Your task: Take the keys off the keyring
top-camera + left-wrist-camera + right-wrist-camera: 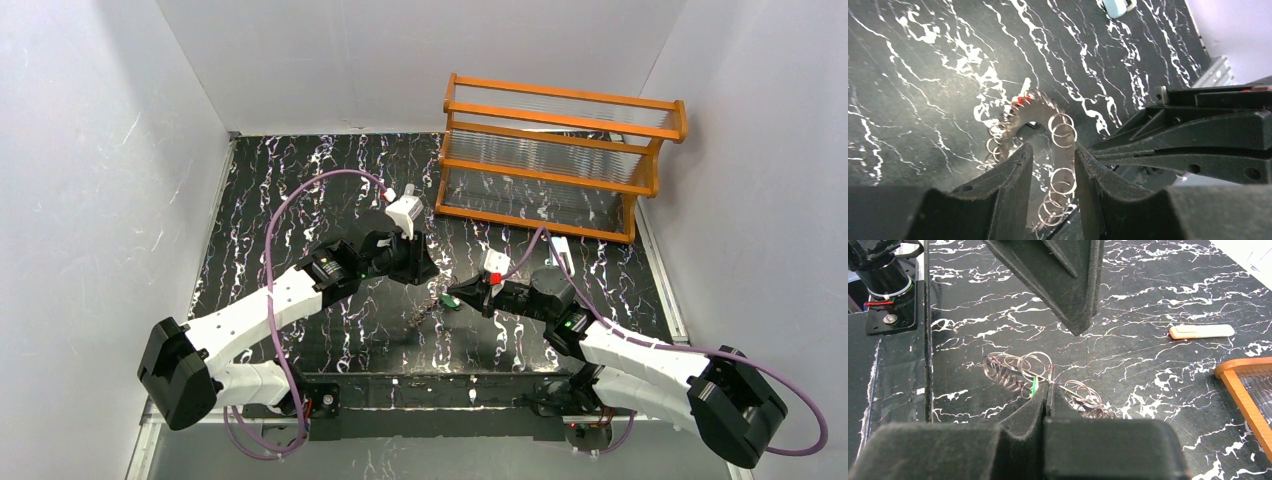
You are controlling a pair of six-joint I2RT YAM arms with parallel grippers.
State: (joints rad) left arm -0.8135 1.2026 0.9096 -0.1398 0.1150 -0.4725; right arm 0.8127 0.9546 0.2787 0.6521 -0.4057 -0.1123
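Observation:
The keyring (1034, 113) is held up above the black marbled table as a grey toothed band hung with several small wire loops. A tiny red key (1021, 100) sits at its far edge. My left gripper (1053, 150) is open right above it, one fingertip (1018, 165) on each side of the band. My right gripper (1049, 388) is shut on the keyring's wire (1015, 367), with the green key (1034, 386) just left of its tips. From above, both grippers (425, 270) (458, 297) meet over the keyring (428, 308) at mid-table. No dark-and-white key shows.
An orange wooden rack (560, 150) stands at the back right. An orange-and-white tube (1200, 331) lies on the table to the left of the rack. A pale clip (1115, 6) lies beyond the ring in the left wrist view.

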